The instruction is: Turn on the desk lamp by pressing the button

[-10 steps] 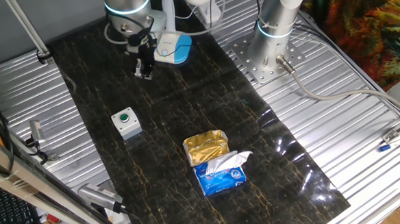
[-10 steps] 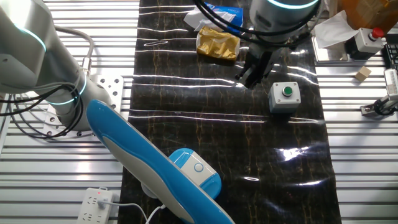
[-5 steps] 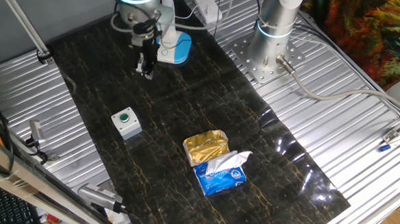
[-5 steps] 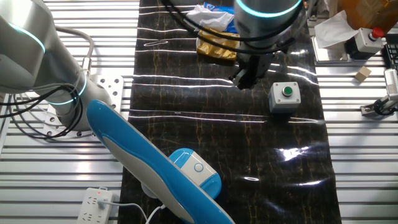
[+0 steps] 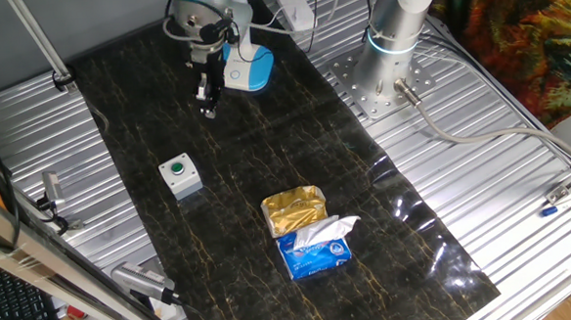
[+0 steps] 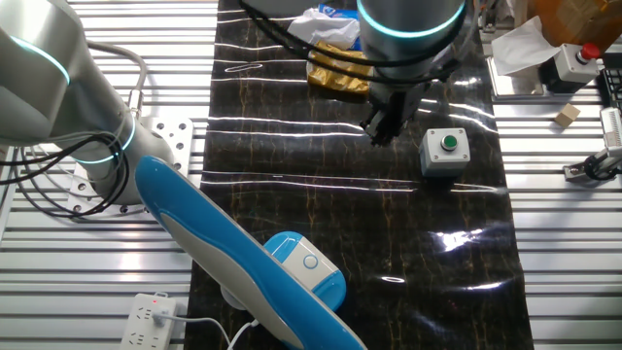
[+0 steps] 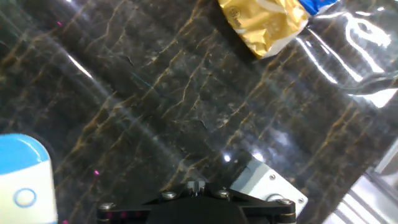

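Desk lamp's white-and-blue base (image 5: 246,70) awaits — tool (image 5: 207,107), grip state unclear, approaches; next, descend onto its round button (image 6: 310,261).

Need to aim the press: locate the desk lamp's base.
The desk lamp's base sits at the mat's far end in one fixed view, just right of the gripper.

- One fixed view stands high at the bench's (image 5: 116,100) near end, looking past the green-button box (image 5: 180,175) toward the tool (image 5: 207,107) at the far end.
- The other fixed view faces back from behind the desk lamp (image 6: 292,272), the tool (image 6: 382,129) beyond it.
- The hand view looks down, close; all share the box (image 7: 267,186).
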You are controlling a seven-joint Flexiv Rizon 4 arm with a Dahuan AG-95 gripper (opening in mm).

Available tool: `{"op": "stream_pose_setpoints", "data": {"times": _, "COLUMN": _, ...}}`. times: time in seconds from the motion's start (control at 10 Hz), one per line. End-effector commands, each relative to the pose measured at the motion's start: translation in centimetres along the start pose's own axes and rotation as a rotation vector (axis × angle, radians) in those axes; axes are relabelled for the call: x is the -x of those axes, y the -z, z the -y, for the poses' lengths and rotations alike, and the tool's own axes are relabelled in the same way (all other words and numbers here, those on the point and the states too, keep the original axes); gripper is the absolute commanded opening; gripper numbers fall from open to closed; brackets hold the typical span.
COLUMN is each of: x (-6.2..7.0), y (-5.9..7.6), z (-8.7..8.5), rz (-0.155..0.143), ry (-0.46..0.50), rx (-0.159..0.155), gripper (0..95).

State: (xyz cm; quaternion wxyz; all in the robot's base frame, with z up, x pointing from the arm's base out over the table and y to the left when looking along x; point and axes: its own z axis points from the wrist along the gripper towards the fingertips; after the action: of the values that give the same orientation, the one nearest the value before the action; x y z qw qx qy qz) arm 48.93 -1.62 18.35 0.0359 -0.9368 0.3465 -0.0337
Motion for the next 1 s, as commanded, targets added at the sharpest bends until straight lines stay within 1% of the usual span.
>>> {"op": "stream_pose_setpoints", "data": {"times": 0.1, "x": -0.3, "y": 0.1, "z": -0.6, "rz": 0.024, "ry": -0.032, "rx": 0.052, "gripper": 95.0}}
{"op": "stream_pose_setpoints", "data": {"times": 0.2, "x": -0.4, "y": 0.3, "z": -1.2, "rz": 0.026, "ry": -0.035, "rx": 0.05, "gripper": 95.0}}
{"op": "stream_pose_setpoints", "data": {"times": 0.3, "x": -0.4, "y": 0.4, "z": -1.4, "rz": 0.027, "ry": -0.037, "rx": 0.05, "gripper": 95.0}}
{"op": "stream_pose_setpoints", "data": {"times": 0.4, "x": -0.6, "y": 0.7, "z": -2.3, "rz": 0.027, "ry": -0.029, "rx": 0.049, "gripper": 95.0}}
{"op": "stream_pose_setpoints", "data": {"times": 0.6, "x": -0.8, "y": 0.8, "z": -3.0, "rz": 0.027, "ry": -0.026, "rx": 0.048, "gripper": 95.0}}
{"op": "stream_pose_setpoints", "data": {"times": 0.7, "x": -0.9, "y": 0.9, "z": -4.0, "rz": 0.021, "ry": -0.023, "rx": 0.043, "gripper": 95.0}}
{"op": "stream_pose_setpoints", "data": {"times": 1.0, "x": -1.6, "y": 0.3, "z": -6.5, "rz": 0.029, "ry": -0.01, "rx": 0.023, "gripper": 95.0}}
